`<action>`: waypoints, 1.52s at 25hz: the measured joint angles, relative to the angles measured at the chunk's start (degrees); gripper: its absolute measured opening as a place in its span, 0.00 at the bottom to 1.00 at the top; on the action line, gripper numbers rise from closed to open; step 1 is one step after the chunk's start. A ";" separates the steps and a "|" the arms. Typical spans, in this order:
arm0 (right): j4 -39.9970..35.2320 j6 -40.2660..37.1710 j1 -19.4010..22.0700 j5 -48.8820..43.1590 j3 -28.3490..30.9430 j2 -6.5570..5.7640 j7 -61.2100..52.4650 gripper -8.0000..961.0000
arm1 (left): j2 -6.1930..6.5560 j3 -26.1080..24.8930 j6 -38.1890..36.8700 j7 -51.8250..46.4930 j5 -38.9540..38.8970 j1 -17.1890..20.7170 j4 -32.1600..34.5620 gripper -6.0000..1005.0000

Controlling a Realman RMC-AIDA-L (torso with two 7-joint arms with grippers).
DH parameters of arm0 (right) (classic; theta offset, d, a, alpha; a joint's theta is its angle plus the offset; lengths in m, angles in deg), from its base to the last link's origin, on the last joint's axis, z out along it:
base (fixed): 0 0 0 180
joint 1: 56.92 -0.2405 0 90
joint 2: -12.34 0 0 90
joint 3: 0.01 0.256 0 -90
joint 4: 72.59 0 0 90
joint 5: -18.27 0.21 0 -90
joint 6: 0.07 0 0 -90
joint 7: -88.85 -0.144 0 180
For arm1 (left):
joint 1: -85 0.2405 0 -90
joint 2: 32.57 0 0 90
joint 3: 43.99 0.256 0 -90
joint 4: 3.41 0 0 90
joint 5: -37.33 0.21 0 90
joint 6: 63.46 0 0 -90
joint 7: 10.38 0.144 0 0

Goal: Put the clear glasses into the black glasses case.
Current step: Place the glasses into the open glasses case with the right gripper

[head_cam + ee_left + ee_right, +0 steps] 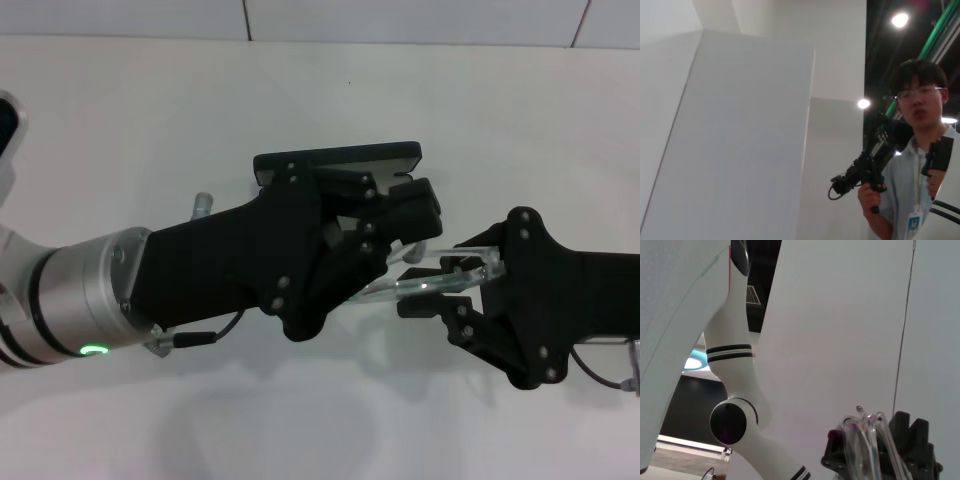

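The black glasses case [340, 160] lies on the white table in the middle of the head view, with my left gripper [405, 215] shut in the air above it. Its dark lid edge and part of its grey inside show. Just right of it, the clear glasses [440, 277] lie across the jaws of my right gripper [458, 287], which is shut on them. One end of the glasses reaches toward the left gripper's fingers. The right wrist view shows the clear glasses [867, 442] folded between dark fingers [912, 440]. My own fingers do not appear in the left wrist view.
The white table [300, 90] runs back to a tiled wall [400, 18]. A person [920, 150] holding a black hand-held device stands in the left wrist view. My white arm [735, 380] shows in the right wrist view.
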 joint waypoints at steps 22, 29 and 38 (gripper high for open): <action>-7.31 10.82 -0.55 -3.57 3.45 -4.20 -18.49 0.06 | 4.25 -8.79 -0.71 3.69 3.48 16.26 0.01 0.08; -22.32 19.18 -0.65 -20.25 5.75 -3.16 -34.89 0.06 | 4.36 -9.52 -0.69 6.29 10.11 17.23 -0.49 0.08; -33.27 25.63 -3.50 -38.65 5.90 -0.98 -51.27 0.06 | 2.38 -19.18 -0.03 6.64 22.64 17.38 -1.14 0.08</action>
